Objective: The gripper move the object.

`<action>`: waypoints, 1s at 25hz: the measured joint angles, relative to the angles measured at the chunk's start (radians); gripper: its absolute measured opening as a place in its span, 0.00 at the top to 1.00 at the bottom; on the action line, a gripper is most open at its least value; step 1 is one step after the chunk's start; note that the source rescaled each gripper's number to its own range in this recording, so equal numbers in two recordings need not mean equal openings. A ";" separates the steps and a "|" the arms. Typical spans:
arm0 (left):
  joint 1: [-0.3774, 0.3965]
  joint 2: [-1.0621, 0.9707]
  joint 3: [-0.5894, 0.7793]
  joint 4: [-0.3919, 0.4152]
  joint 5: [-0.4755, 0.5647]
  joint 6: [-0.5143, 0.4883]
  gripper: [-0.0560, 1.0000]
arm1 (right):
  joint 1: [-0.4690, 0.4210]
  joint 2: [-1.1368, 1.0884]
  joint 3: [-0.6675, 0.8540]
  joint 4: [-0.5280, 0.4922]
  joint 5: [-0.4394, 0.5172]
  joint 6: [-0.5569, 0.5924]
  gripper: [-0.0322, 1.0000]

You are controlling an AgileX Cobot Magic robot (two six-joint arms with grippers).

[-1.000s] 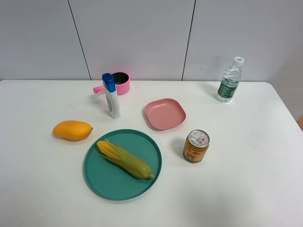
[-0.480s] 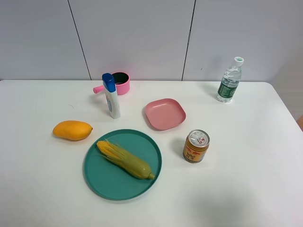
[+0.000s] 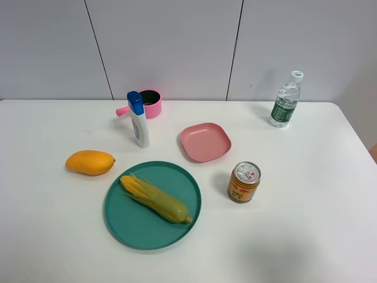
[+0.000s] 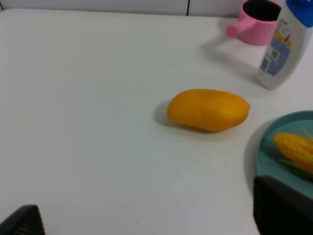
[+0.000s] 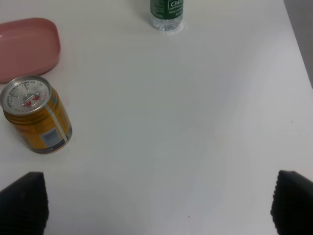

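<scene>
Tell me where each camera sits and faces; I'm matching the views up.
Exterior high: mounted above, looking down at the table; no arm shows.
Left wrist: on the left arm, facing the mango; left pincer tips at the frame corners.
Right wrist: on the right arm, facing the can; right pincer tips at the corners.
Shared: exterior also shows both.

Open bench (image 3: pixel 47 224) left of and in front of the mango (image 3: pixel 90 162), green plate (image 3: pixel 126 227) with corn (image 3: pixel 156 198) just right of it, lotion bottle (image 3: pixel 138 119) and pink pot (image 3: pixel 147 104) behind-right
</scene>
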State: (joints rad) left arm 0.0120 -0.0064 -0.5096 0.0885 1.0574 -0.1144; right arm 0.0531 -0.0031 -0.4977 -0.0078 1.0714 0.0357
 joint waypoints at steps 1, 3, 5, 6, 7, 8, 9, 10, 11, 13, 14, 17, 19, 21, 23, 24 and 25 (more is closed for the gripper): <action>0.000 0.000 0.000 0.000 0.000 0.000 0.00 | 0.000 0.000 0.000 0.000 -0.002 0.000 0.23; 0.000 0.000 0.000 0.000 0.000 0.000 0.00 | 0.000 0.000 0.000 0.000 -0.007 0.000 0.23; 0.000 0.000 0.000 0.000 0.000 0.000 0.00 | 0.000 0.000 0.000 0.000 -0.007 0.000 0.23; 0.000 0.000 0.000 0.000 0.000 0.000 0.00 | 0.000 0.000 0.000 0.000 -0.007 0.000 0.23; 0.000 0.000 0.000 0.000 0.000 0.000 0.00 | 0.000 0.000 0.000 0.000 -0.007 0.000 0.23; 0.000 0.000 0.000 0.000 0.000 0.000 0.00 | 0.000 0.000 0.000 0.000 -0.007 0.000 0.23; 0.000 0.000 0.000 0.000 0.000 0.000 0.00 | 0.000 0.000 0.000 0.000 -0.007 0.000 0.23; 0.000 0.000 0.000 0.000 0.000 0.000 0.00 | 0.000 0.000 0.000 0.000 -0.007 0.000 0.23; 0.000 0.000 0.000 0.000 0.000 0.000 0.00 | 0.000 0.000 0.000 0.000 -0.007 0.000 0.23; 0.000 0.000 0.000 0.000 0.000 0.000 0.00 | 0.000 0.000 0.000 0.000 -0.007 0.000 0.23; 0.000 0.000 0.000 0.000 0.000 0.000 0.00 | 0.000 0.000 0.000 0.000 -0.007 0.000 0.23; 0.000 0.000 0.000 0.000 0.000 0.000 0.00 | 0.000 0.000 0.000 0.000 -0.007 0.000 0.23; 0.000 0.000 0.000 0.000 0.000 0.000 0.00 | 0.000 0.000 0.000 0.000 -0.007 0.000 0.23; 0.000 0.000 0.000 0.000 0.000 0.000 0.00 | 0.000 0.000 0.000 0.000 -0.007 0.000 0.23; 0.000 0.000 0.000 0.000 0.000 0.000 0.00 | 0.000 0.000 0.000 0.000 -0.007 0.000 0.23; 0.000 0.000 0.000 0.000 0.000 0.000 0.00 | 0.000 0.000 0.000 0.000 -0.007 0.000 0.23; 0.000 0.000 0.000 0.000 0.000 0.000 0.00 | 0.000 0.000 0.000 0.000 -0.007 0.000 0.23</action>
State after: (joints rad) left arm 0.0120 -0.0064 -0.5096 0.0885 1.0574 -0.1144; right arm 0.0531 -0.0031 -0.4977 -0.0078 1.0649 0.0359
